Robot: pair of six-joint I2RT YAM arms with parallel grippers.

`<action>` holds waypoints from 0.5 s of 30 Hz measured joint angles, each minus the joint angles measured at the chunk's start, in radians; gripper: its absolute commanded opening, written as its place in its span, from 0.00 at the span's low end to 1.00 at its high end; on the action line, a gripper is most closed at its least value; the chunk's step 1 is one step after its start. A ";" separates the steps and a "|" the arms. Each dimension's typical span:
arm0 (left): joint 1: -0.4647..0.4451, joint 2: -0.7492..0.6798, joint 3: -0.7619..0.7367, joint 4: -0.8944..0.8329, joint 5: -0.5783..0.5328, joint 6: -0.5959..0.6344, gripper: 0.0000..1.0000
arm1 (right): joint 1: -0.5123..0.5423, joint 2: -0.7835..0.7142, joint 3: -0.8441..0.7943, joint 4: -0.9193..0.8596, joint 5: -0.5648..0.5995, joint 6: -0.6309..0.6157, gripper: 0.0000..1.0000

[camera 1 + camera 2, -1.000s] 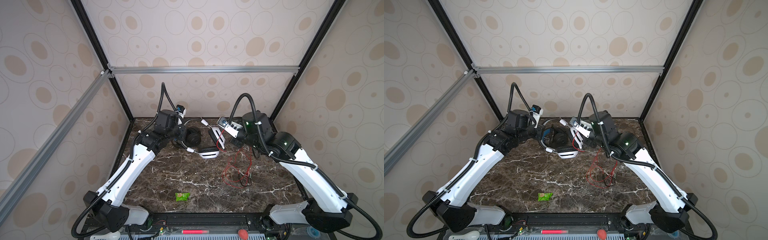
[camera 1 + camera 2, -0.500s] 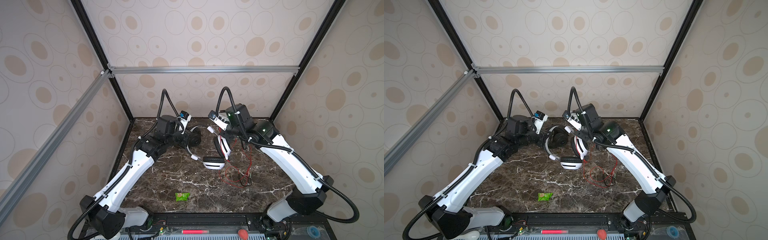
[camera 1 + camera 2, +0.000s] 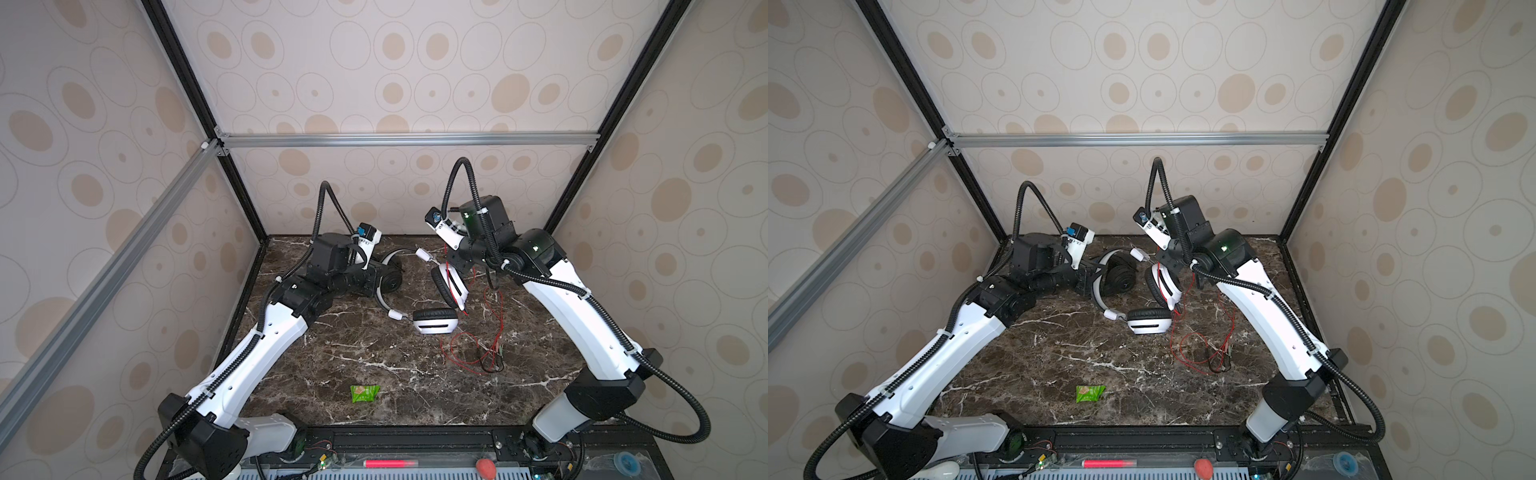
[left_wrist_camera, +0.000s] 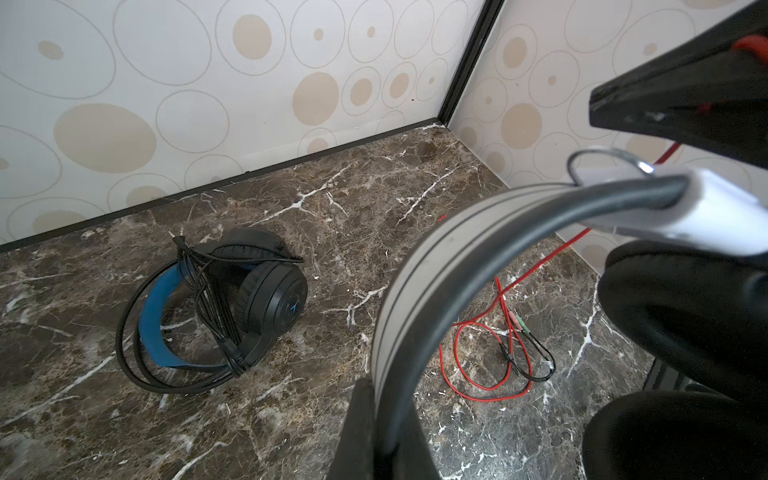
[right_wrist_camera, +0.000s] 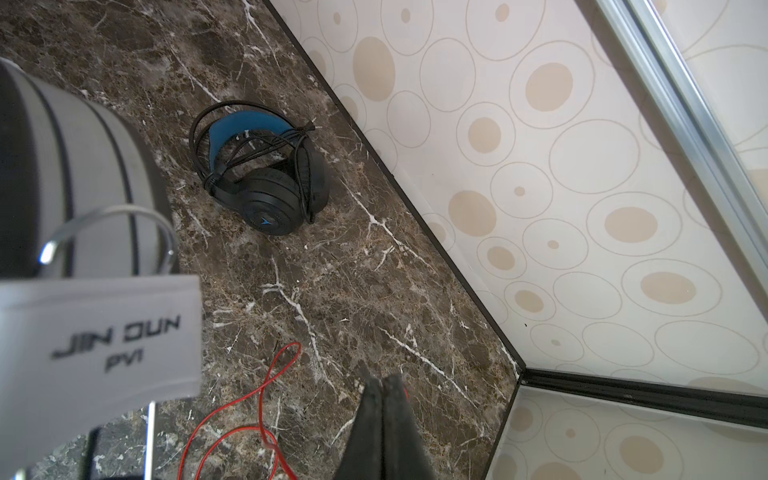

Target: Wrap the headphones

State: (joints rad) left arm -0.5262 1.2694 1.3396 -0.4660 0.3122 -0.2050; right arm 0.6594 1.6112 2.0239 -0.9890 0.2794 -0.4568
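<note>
Dark marble desk (image 3: 332, 353), back middle: white headset with black cushions (image 3: 434, 320), headband pinched in the left end effector (image 4: 382, 436); right end effector (image 5: 383, 380) is closed on its thin red cable (image 5: 291, 345). Black headset with blue inner band (image 4: 270, 307) lies beside it, cable-wrapped.

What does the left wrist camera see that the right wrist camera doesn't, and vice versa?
Only the left wrist view shows the plug ends of the red cable, lying on the table. Only the right wrist view shows the lettering JIN DUN PV1 on the white headset and an aluminium rail. Both show the black headset with its cable wound round it, the red cable and the white headband.
</note>
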 measured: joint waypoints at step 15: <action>-0.015 0.000 0.002 0.014 0.172 0.004 0.00 | -0.026 0.001 -0.021 0.039 -0.071 0.000 0.22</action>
State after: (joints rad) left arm -0.5415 1.2697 1.3415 -0.4519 0.4839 -0.2012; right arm 0.6334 1.6119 2.0033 -0.9504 0.2085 -0.4564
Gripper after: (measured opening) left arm 0.067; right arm 0.221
